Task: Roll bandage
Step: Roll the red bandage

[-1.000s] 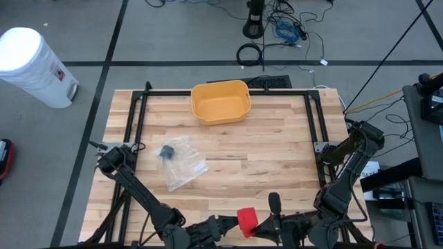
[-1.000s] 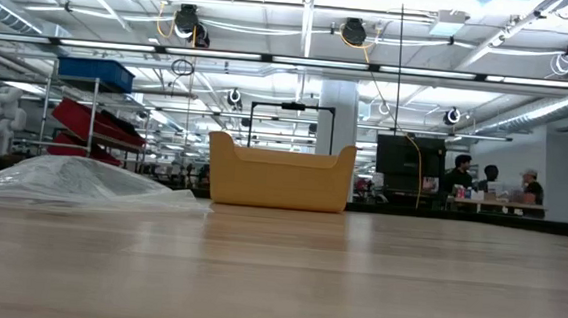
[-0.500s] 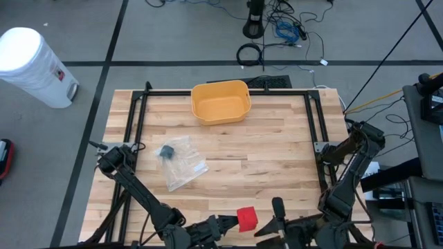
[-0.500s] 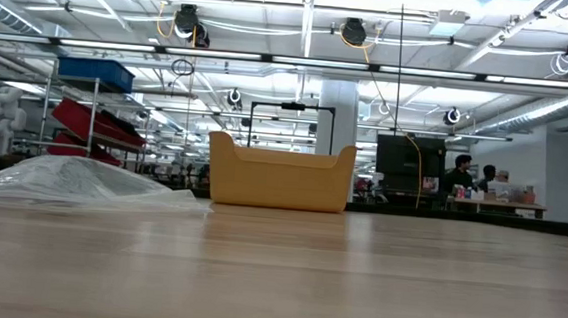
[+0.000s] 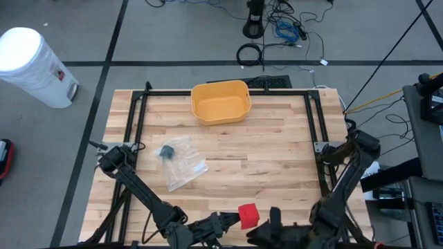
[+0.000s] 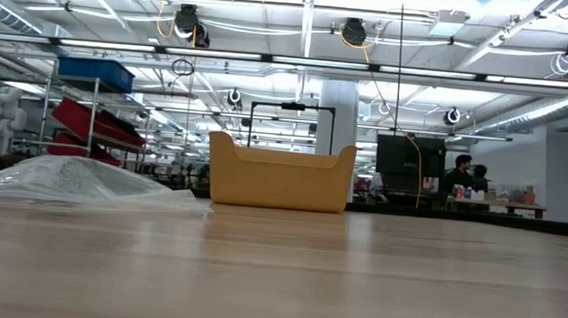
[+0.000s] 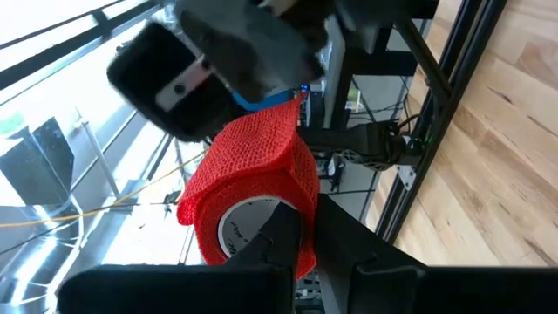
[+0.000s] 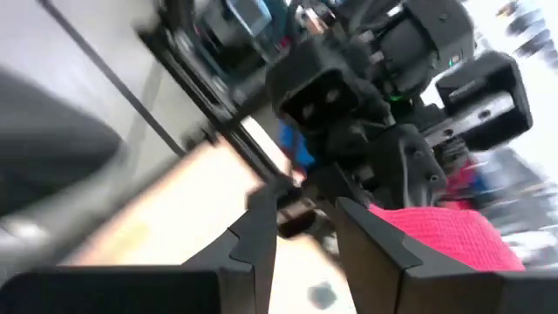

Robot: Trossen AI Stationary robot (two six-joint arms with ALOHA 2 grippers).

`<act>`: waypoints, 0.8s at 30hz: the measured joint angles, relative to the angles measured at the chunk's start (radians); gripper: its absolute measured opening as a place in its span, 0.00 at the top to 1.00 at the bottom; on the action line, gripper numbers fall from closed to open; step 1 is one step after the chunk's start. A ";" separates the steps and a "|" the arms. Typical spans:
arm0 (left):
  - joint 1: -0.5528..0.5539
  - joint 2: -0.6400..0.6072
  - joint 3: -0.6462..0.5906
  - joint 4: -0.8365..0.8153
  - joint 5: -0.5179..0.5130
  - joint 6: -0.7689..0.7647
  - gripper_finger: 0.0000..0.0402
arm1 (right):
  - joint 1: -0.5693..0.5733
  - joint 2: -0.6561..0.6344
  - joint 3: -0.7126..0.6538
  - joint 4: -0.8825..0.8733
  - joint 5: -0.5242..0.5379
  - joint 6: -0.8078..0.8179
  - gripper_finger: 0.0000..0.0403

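The right gripper has released the bandage and backed off, apparently open, leaving the roll clamped in the left gripper at the table's near edge.

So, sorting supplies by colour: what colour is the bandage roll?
Red bandage roll, clearest in the left wrist view.

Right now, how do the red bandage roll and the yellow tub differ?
The red bandage roll is small, woven and soft-looking; the yellow tub is bigger, smooth and rigid. The roll is gripped by the left gripper at the table's near edge; the tub stands untouched at the far edge. The right gripper is open beside the roll.
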 joint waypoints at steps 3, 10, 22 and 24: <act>0.000 0.000 0.000 0.000 0.000 0.000 0.93 | 0.008 0.045 0.000 0.059 0.090 -0.191 0.74; -0.001 0.000 0.000 0.000 0.000 -0.001 0.93 | 0.045 0.103 0.000 0.213 0.185 -0.529 0.74; -0.001 0.000 0.000 0.000 0.001 -0.001 0.93 | 0.065 0.116 0.000 0.329 0.359 -0.807 0.61; -0.001 0.000 0.000 0.000 0.001 -0.002 0.93 | 0.057 0.116 0.000 0.330 0.363 -0.818 0.60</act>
